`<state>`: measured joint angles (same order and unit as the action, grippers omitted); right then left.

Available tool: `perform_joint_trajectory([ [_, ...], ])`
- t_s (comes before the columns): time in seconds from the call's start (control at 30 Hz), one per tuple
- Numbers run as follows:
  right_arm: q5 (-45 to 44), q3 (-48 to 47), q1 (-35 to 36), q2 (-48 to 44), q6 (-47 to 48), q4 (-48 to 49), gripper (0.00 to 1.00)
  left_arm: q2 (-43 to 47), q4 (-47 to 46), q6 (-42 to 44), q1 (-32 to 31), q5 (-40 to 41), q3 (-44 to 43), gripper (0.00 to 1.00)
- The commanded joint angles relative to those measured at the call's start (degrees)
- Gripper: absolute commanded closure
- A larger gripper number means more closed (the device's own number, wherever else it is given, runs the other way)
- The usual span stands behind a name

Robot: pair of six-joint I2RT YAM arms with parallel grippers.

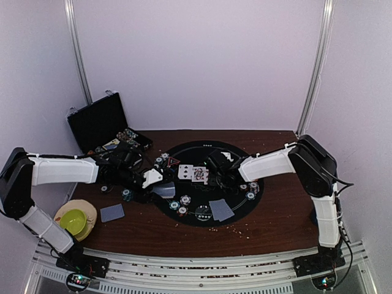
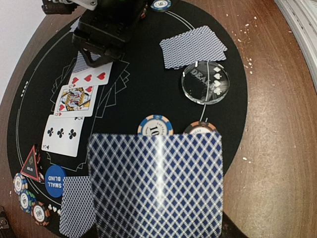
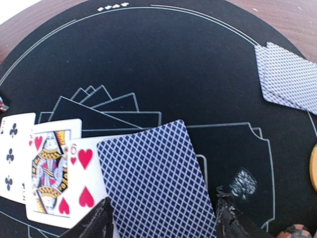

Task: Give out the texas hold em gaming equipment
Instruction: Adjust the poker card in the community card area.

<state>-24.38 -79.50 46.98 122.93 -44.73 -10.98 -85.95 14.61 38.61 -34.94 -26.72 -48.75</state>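
My left gripper (image 1: 158, 185) is shut on a deck of blue-backed playing cards (image 2: 156, 183), which hides its fingers and hangs over the mat's left part. My right gripper (image 3: 163, 220) is shut on one face-down playing card (image 3: 153, 183) across its width. That card is raised and overlaps the six of hearts (image 3: 84, 173). Beside the six lie the queen of hearts (image 3: 49, 171) and a club card (image 3: 11, 156), all face up. Poker chips (image 2: 155, 126) ring the black round mat (image 1: 245, 202). A clear dealer button (image 2: 205, 82) and a blue small-blind disc (image 2: 55, 181) lie on it.
Face-down card pairs lie on the mat (image 1: 222, 210) (image 3: 290, 77) and on the wood at the left (image 1: 112, 212). The open black case (image 1: 101, 122) stands at the back left. A green bowl (image 1: 73, 220) sits on a plate at the near left.
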Motion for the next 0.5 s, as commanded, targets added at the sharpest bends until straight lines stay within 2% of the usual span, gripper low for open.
perform_joint_trajectory([
  [0.0,-3.2,1.8,0.3,-3.0,-2.4,-1.6,0.30,-0.5,-2.2,-0.1,0.0,-0.6,-0.8,0.47],
  [0.47,-4.3,-0.6,-0.2,-0.1,-4.1,-1.3,0.29,-0.4,-2.2,-0.1,0.0,-0.6,-0.7,0.47],
])
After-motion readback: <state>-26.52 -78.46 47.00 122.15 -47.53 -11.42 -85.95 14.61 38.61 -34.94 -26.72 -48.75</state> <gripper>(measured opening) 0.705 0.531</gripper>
